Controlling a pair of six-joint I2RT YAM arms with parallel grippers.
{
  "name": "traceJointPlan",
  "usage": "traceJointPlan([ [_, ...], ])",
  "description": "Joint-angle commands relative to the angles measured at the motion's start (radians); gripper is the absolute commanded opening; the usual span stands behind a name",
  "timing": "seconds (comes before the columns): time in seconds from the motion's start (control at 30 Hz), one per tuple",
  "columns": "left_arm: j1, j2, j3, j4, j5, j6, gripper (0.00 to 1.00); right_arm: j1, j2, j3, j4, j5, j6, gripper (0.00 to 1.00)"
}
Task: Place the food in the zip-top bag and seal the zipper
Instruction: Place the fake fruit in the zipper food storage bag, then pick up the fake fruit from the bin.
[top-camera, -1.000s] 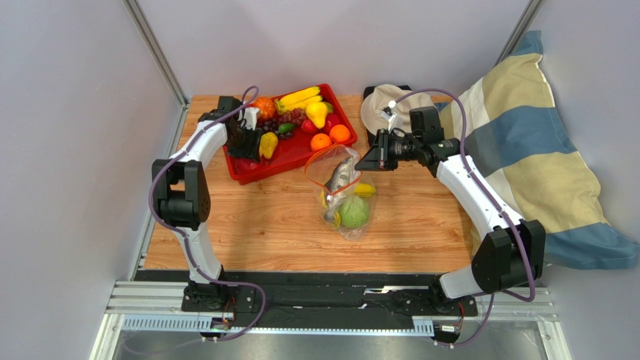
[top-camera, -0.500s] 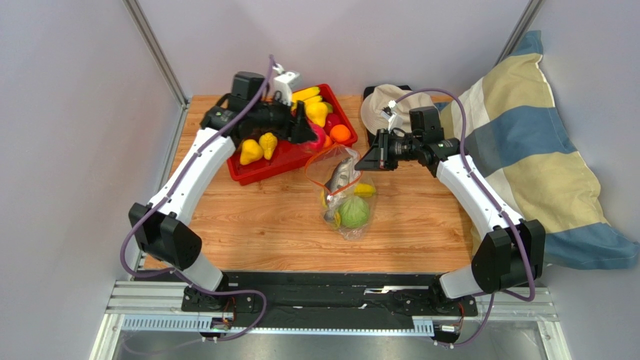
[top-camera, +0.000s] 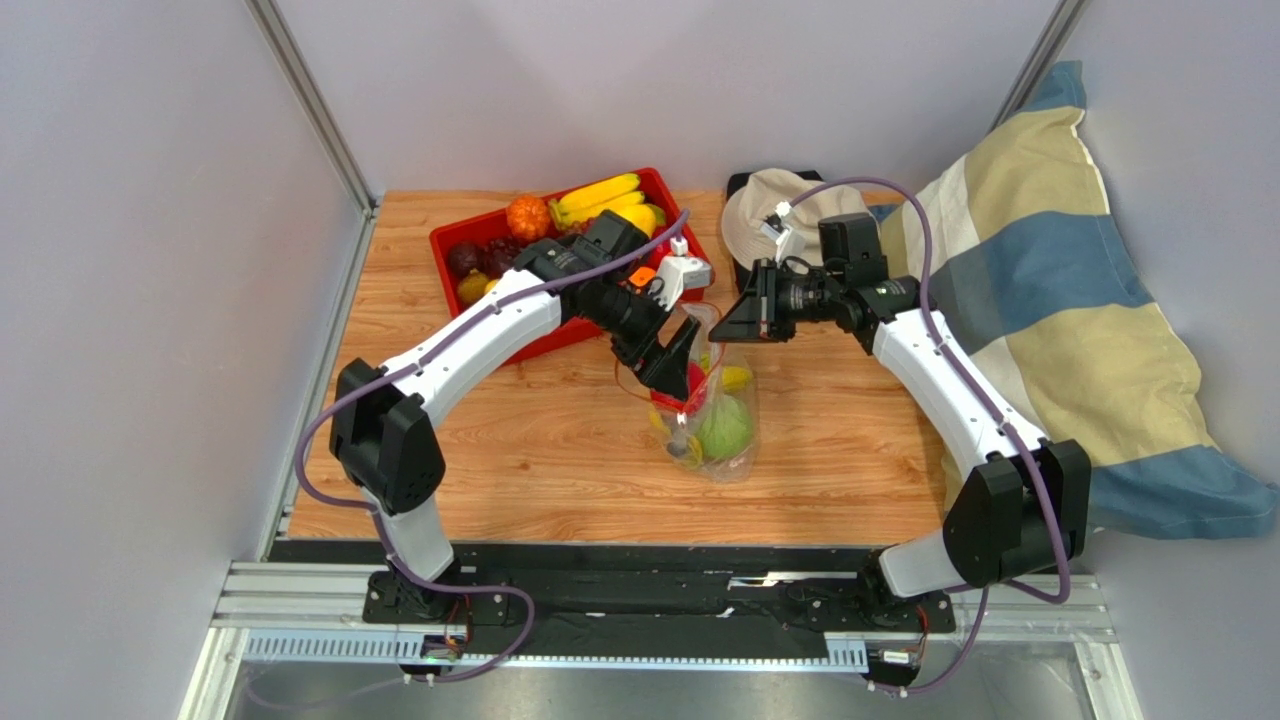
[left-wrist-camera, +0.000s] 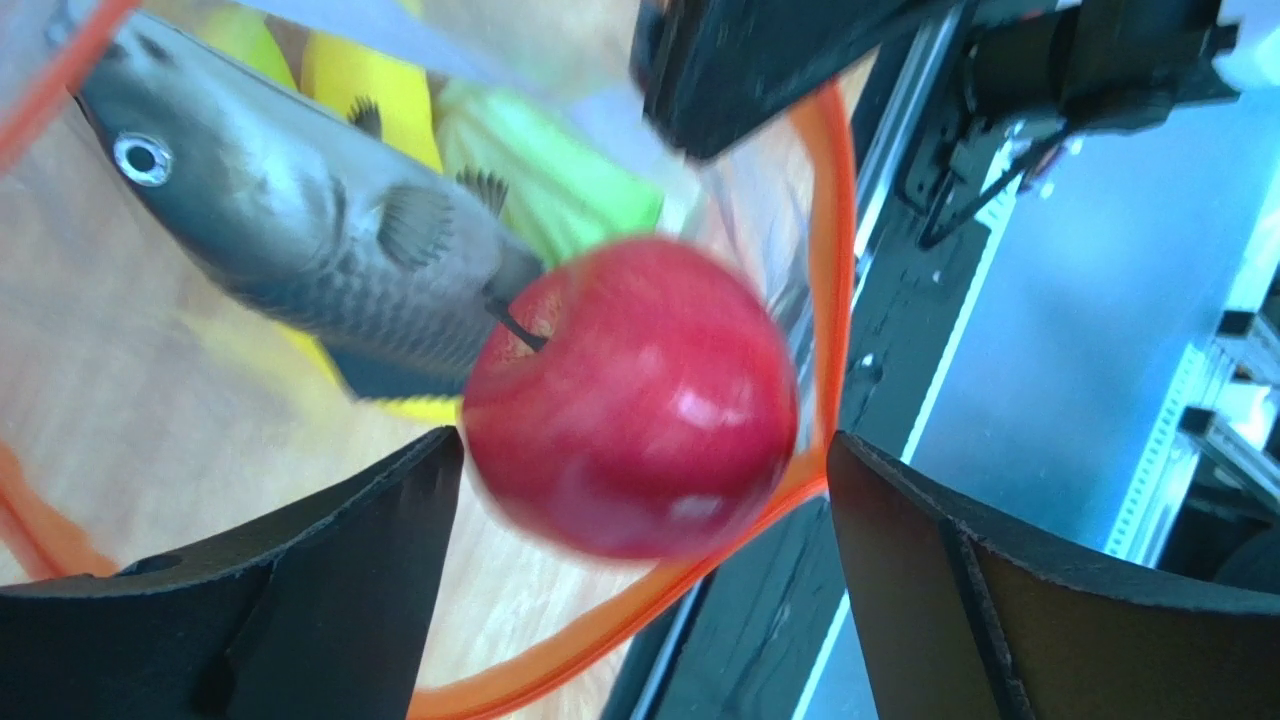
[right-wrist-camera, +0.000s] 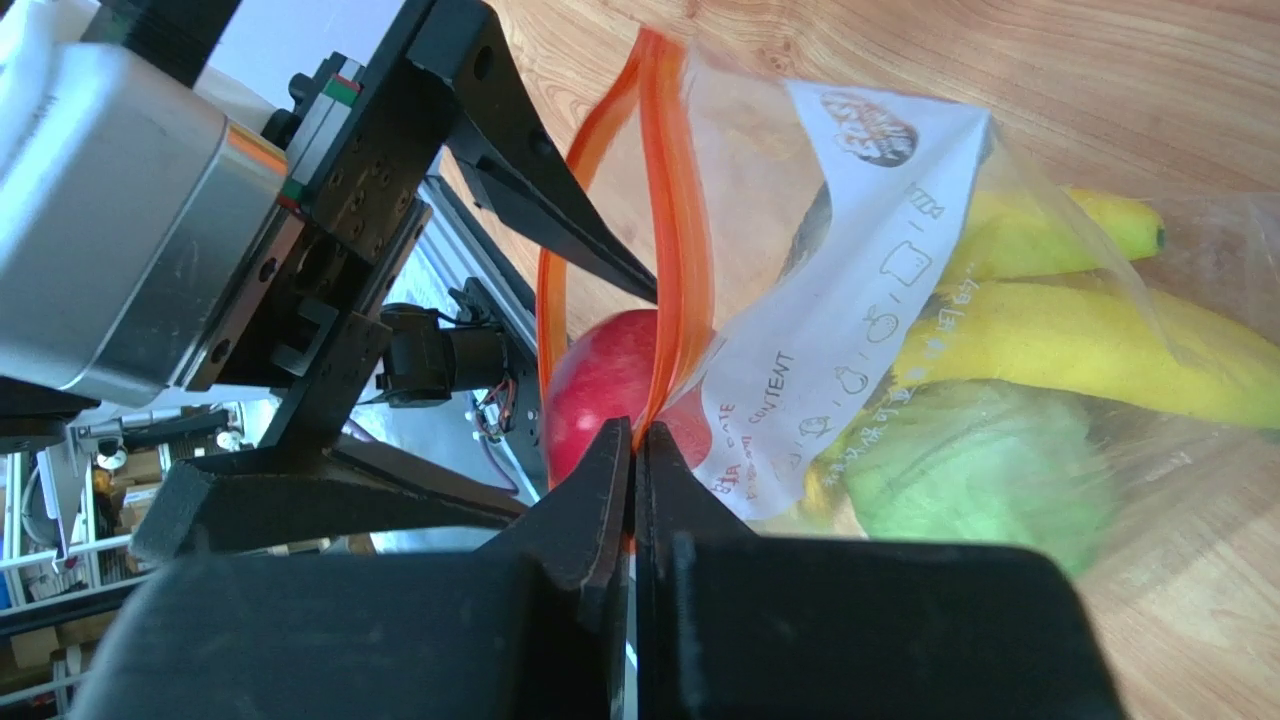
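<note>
The zip-top bag (top-camera: 727, 438) lies on the table with its mouth held up. It holds a grey fish (left-wrist-camera: 301, 225), yellow bananas (right-wrist-camera: 1082, 338) and a green cabbage (right-wrist-camera: 977, 480). My left gripper (top-camera: 675, 375) is at the bag's mouth, jaws wide apart. A blurred red apple (left-wrist-camera: 631, 413) sits between them, inside the orange zipper (left-wrist-camera: 819, 300) loop, with a gap to the right finger. My right gripper (right-wrist-camera: 634, 435) is shut on the zipper strip (right-wrist-camera: 676, 210) at the mouth's edge; it also shows in the top view (top-camera: 732, 321).
A red tray (top-camera: 440, 240) at the back left holds oranges (top-camera: 526, 218), bananas (top-camera: 601, 194) and dark fruits. A beige hat (top-camera: 763, 210) lies at the back. A striped pillow (top-camera: 1052, 300) fills the right side. Grey walls stand on the left and at the back.
My left arm swung from the red tray over to the bag's mouth, bringing the red apple with it. My right gripper has kept its hold on the bag's edge.
</note>
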Motion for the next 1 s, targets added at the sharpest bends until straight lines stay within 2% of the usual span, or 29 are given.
traceJointPlan([
  [0.0,0.063,-0.076,0.009,-0.061,0.008,0.059,0.99,-0.002,-0.042,0.023,0.052,-0.025,0.007,0.00],
  [0.13,0.223,-0.133,0.009,0.055,0.070,-0.053,0.99,-0.002,-0.047,0.017,0.057,-0.028,0.008,0.00],
  [0.17,0.297,-0.163,0.001,0.094,0.068,-0.100,0.99,-0.002,-0.044,0.018,0.058,-0.029,0.008,0.00],
  [0.27,0.440,-0.211,-0.083,0.287,0.015,-0.205,0.94,-0.003,-0.041,0.023,0.057,-0.032,0.002,0.00],
  [0.3,0.464,-0.203,-0.094,0.308,-0.055,-0.205,0.90,-0.003,-0.041,0.024,0.057,-0.034,0.002,0.00],
  [0.37,0.493,-0.141,-0.064,0.298,-0.128,-0.155,0.86,-0.005,-0.038,0.028,0.057,-0.035,0.004,0.00],
  [0.4,0.510,-0.115,-0.018,0.283,-0.221,-0.135,0.81,-0.006,-0.038,0.029,0.057,-0.035,0.001,0.00],
  [0.53,0.551,-0.001,0.039,0.299,-0.347,-0.099,0.70,-0.005,-0.035,0.037,0.050,-0.031,-0.005,0.00],
  [0.63,0.553,0.085,0.081,0.319,-0.401,-0.079,0.70,-0.006,-0.033,0.037,0.047,-0.029,-0.007,0.00],
  [0.97,0.548,0.349,0.216,0.341,-0.449,-0.058,0.72,-0.013,-0.032,0.032,0.046,-0.026,-0.008,0.00],
])
